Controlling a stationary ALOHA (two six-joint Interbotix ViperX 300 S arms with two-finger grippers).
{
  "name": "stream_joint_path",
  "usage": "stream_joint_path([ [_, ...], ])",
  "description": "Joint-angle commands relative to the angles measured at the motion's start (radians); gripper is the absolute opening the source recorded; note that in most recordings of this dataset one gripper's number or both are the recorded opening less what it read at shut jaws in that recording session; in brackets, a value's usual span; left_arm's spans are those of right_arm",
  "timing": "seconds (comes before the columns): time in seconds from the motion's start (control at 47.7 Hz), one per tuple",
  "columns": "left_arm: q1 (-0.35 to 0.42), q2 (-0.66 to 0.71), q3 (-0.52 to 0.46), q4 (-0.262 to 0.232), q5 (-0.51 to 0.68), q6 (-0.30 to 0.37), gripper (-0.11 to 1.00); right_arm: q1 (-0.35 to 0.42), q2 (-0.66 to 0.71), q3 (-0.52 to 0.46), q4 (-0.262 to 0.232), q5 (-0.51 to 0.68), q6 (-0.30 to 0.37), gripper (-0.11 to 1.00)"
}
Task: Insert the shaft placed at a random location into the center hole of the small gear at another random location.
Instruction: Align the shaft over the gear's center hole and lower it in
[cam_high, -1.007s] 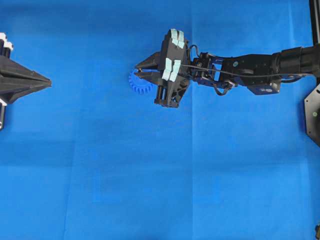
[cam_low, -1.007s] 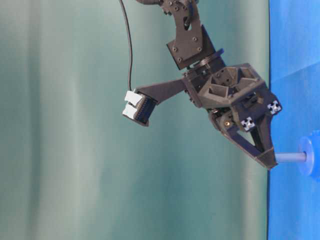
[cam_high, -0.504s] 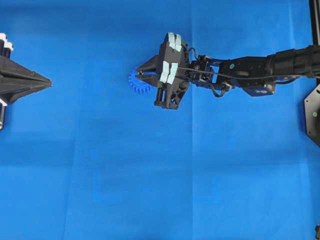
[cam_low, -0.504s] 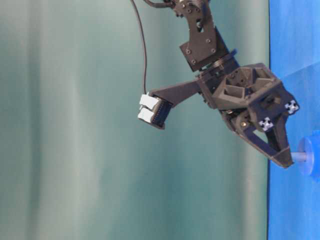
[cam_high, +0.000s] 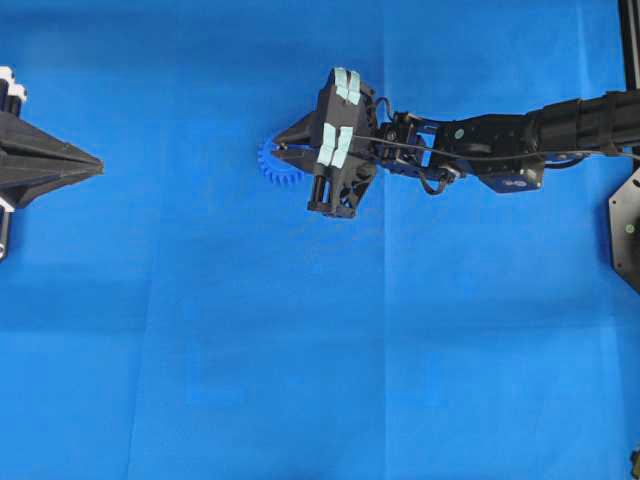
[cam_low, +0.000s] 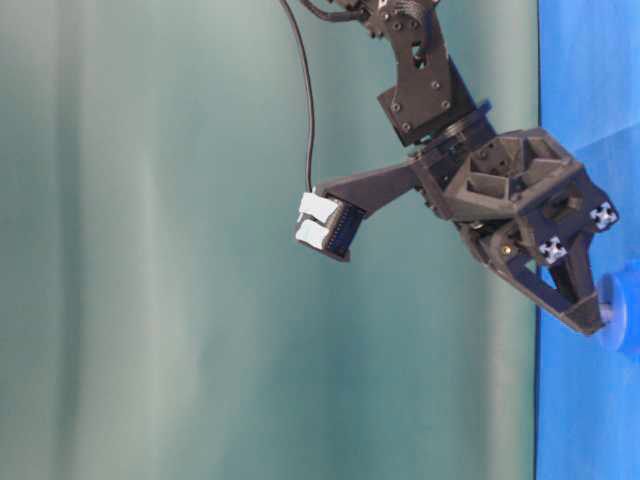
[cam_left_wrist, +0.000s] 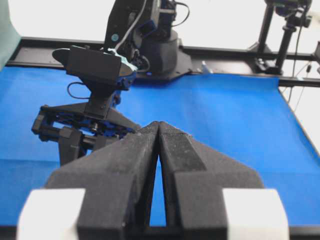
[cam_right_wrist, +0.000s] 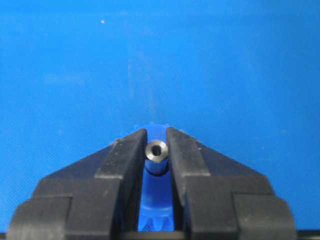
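Note:
My right gripper hangs over the small gear, a blue toothed wheel left of the sheet's middle, and is shut on the shaft. The right wrist view looks down on the shaft's silvery ringed end between the black fingers. The gear lies under it. From table level, the right gripper almost touches the gear, and only a sliver of shaft shows between them. The shaft hides the center hole. My left gripper stays shut and empty at the far left; the left wrist view shows it.
A creased blue sheet covers the table. A black mount plate and a frame rail stand at the right edge. A green curtain backs the table-level view. The right arm fills the left wrist view's upper left.
My right gripper has come down onto the gear with the shaft. The bare length of shaft between fingertips and gear has shrunk to almost nothing. The left arm has stayed still.

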Motion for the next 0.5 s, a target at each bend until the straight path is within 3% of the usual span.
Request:
stream_joint_path([
  [0.0,-0.003,0.005,-0.011,-0.002,-0.005,-0.002,0.00,-0.003,-0.012,-0.021,0.002,-0.011,-0.002,0.04],
  [0.483,-0.003,0.005,-0.006,-0.003,-0.005,-0.002,0.00,-0.003,0.002,-0.023,0.002,-0.008,0.000,0.04],
])
